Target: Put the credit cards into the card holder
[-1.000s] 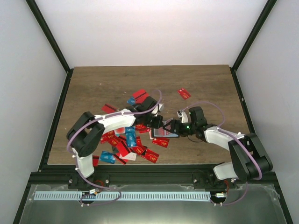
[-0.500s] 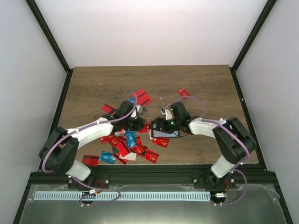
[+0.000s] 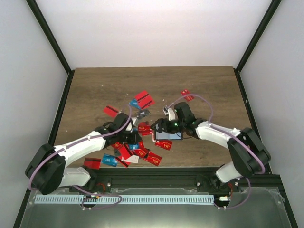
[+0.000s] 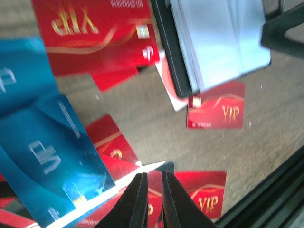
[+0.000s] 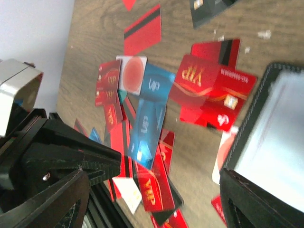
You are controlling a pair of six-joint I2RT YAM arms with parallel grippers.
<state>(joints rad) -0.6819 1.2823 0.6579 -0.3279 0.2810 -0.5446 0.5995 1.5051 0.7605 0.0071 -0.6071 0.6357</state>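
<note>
The card holder (image 3: pixel 167 135) lies open on the wood, its pale pockets (image 4: pixel 213 42) facing up; it also fills the right edge of the right wrist view (image 5: pixel 273 128). My right gripper (image 3: pixel 163 128) (image 5: pixel 171 171) is wide open, with one finger (image 5: pixel 256 199) above the holder's edge. Credit cards (image 3: pixel 128 149), mostly red and some blue, lie scattered left of the holder. My left gripper (image 3: pixel 134 138) (image 4: pixel 153 175) hovers low over this pile. Its fingers stand a narrow slit apart with nothing between them. A blue card (image 4: pixel 42 161) and a red VIP card (image 4: pixel 216 111) lie close by.
A lone red card (image 3: pixel 187 95) lies at the back right, and two red cards (image 3: pixel 144 99) behind the pile. A dark grey card (image 3: pixel 142 114) lies between them and the holder. The black front rail (image 3: pixel 152 171) runs just near of the pile.
My left gripper drew back from the card holder toward the near left, over the card pile, and its fingers parted slightly. The right gripper shifted left over the holder.
</note>
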